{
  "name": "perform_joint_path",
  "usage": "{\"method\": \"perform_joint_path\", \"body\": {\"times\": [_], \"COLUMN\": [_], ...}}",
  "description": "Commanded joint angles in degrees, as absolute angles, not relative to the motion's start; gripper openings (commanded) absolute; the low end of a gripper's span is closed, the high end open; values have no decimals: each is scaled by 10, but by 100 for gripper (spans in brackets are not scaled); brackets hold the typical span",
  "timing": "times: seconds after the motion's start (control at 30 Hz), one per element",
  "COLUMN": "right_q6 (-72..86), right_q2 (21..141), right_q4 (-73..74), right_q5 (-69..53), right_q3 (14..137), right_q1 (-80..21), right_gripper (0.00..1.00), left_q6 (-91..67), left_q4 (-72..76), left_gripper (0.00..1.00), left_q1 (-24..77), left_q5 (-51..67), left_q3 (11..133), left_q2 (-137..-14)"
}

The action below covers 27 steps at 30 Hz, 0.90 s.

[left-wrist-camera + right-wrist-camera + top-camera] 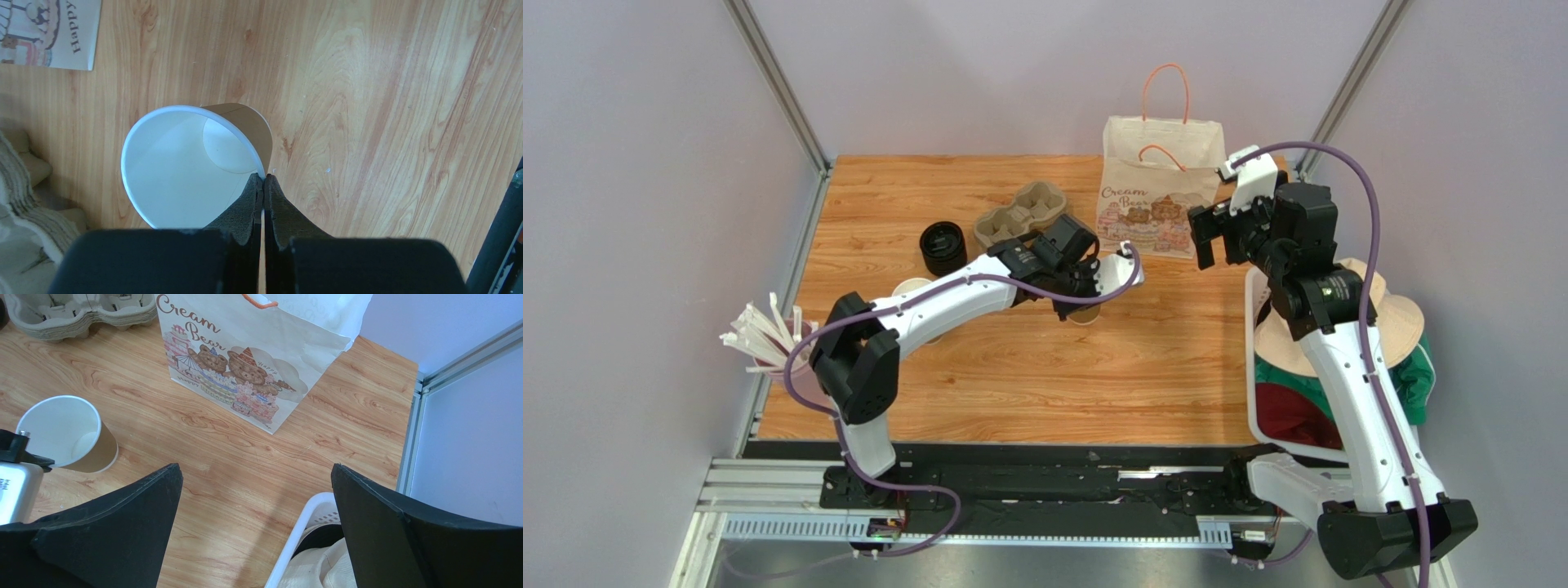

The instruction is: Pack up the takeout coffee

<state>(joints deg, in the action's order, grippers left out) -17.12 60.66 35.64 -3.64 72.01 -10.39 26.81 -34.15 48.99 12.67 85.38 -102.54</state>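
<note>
The left end effector point(264, 181) is clenched on the rim of the paper cup point(184, 168). One finger lies inside the cup against the white lining and the other outside against the kraft-brown wall, so the thin wall is pinched between them. The cup is open-topped, and its white inside and round bottom show plainly in the left wrist view. It sits near the middle of the table point(1038, 380), in front of the paper bag point(1161, 184) and well apart from it. In the right wrist view the cup looks to rest on the wood, but whether its base is fully down cannot be told.

The right end effector point(253, 478) is released, its two black fingers spread wide with nothing between them. It hangs over the right part of the table, just beside the bag's right edge, with bare wood below it and the rim of a white basket point(294, 545) at the table's side.

The bag stands upright at the far edge, printed with bears and the words "Cream Bear", its orange handles up. To its left lies a stack of pulp cup carriers point(1020, 218), then a stack of black lids point(943, 248). A stack of cups point(913, 289) stands partly hidden behind the left arm.
</note>
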Motion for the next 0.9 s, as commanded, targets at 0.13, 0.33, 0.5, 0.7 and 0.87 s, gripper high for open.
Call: {"method": "perform_joint_path", "body": {"times": [0.13, 0.33, 0.5, 0.7, 0.87], "right_q6": [-165, -166, -166, -167, -165], "right_q2": [599, 598, 597, 599, 599], "right_q4": [325, 324, 325, 323, 324], "right_q5": [-46, -48, -51, -52, -55], "right_q3": [715, 714, 713, 711, 711], "right_q1": [-101, -102, -102, -102, -101], "right_gripper": [99, 99, 99, 98, 99], "left_q6": [247, 244, 247, 261, 265], "left_q4": [-307, -305, -307, -323, -359], "left_gripper": [0, 13, 32, 54, 75], "left_q1": [510, 514, 514, 514, 495], "left_q5": [140, 139, 141, 128, 112], "left_q3": [847, 848, 843, 851, 869], "left_q2": [-1056, -1057, -1050, -1016, -962]}}
